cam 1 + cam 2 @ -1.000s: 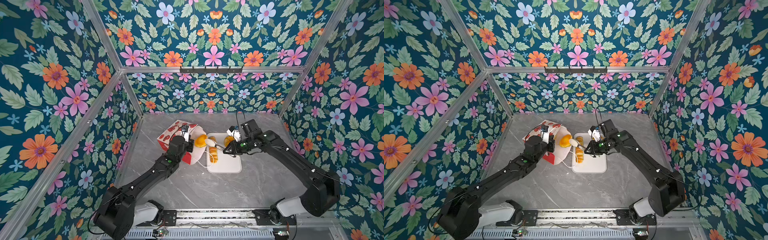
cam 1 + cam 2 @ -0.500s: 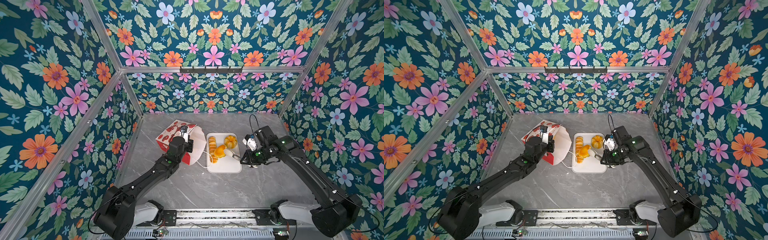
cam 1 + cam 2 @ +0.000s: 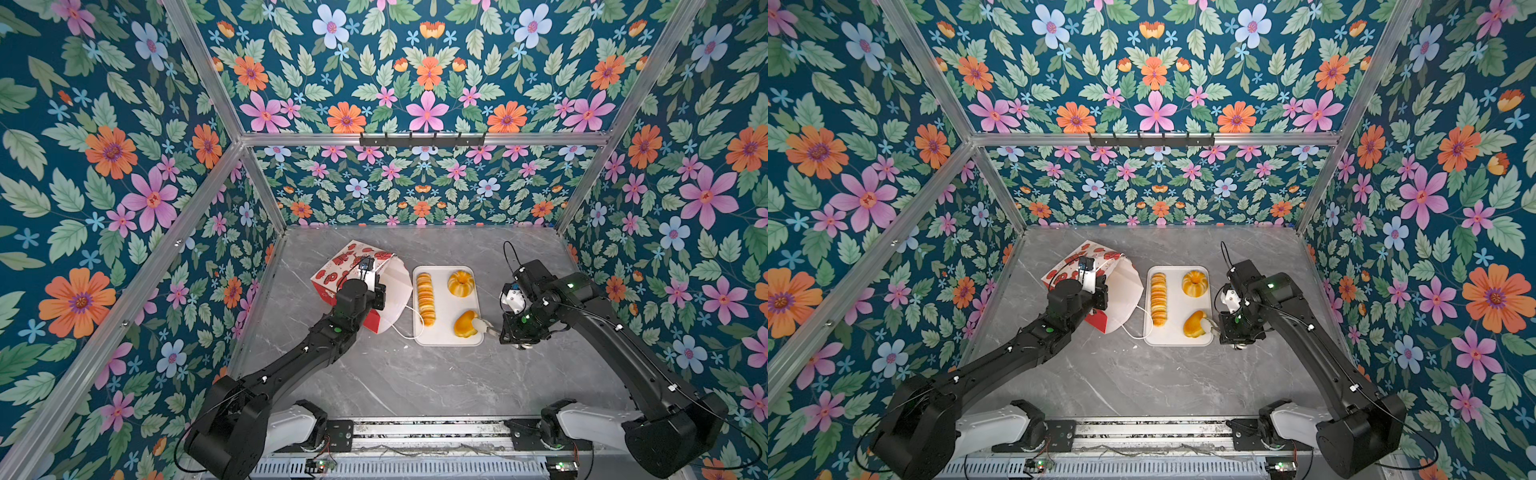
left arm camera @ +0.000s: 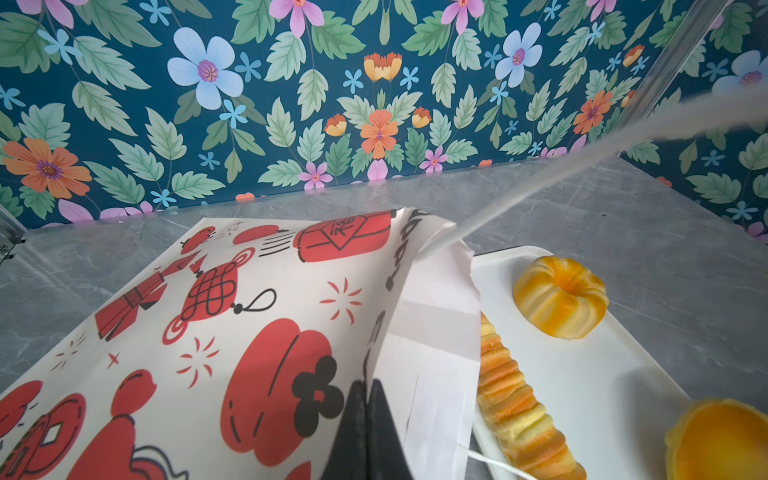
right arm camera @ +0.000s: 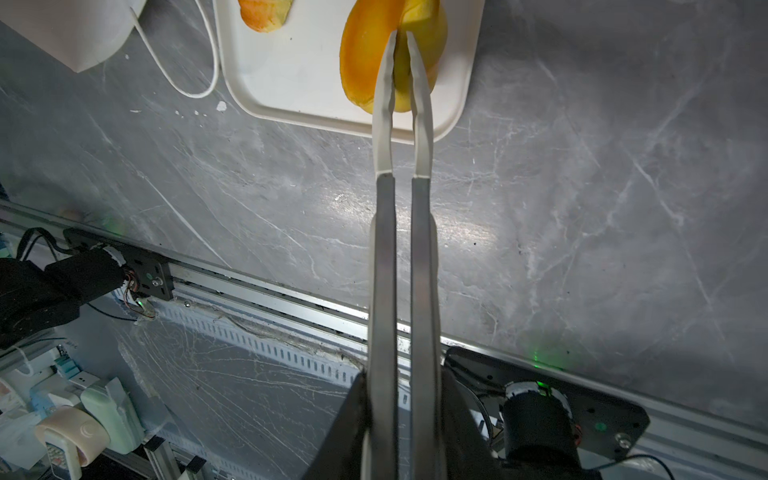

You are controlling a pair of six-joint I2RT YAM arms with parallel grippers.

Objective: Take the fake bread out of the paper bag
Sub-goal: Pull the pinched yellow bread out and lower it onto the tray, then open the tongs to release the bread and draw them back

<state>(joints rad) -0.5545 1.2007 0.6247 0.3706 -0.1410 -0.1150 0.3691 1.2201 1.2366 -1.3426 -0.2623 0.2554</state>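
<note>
The paper bag (image 3: 353, 266) (image 3: 1084, 253) (image 4: 249, 311) lies tipped on its side, mouth toward the white tray (image 3: 442, 301) (image 3: 1177, 307). My left gripper (image 3: 379, 296) (image 4: 368, 384) is shut on the bag's upper rim. Fake bread is on the tray: a long ridged loaf (image 3: 426, 298) (image 4: 515, 399) and a pumpkin-shaped bun (image 3: 460, 282) (image 4: 559, 295). A third orange-yellow piece (image 3: 464, 324) (image 5: 365, 54) sits at the tray's near right corner. My right gripper (image 3: 506, 340) (image 5: 401, 37), with long white-tipped tongs, is shut on it. The bag's white inside shows at its open mouth.
A white cord handle (image 3: 409, 328) (image 5: 195, 62) trails from the bag onto the grey marble table beside the tray. Flowered walls close in the back and both sides. A metal rail (image 5: 291, 299) runs along the front edge.
My right arm has drawn back from the bag's mouth toward the right and front, and the orange-yellow piece came with it to the tray's near right corner. The left arm has stayed put.
</note>
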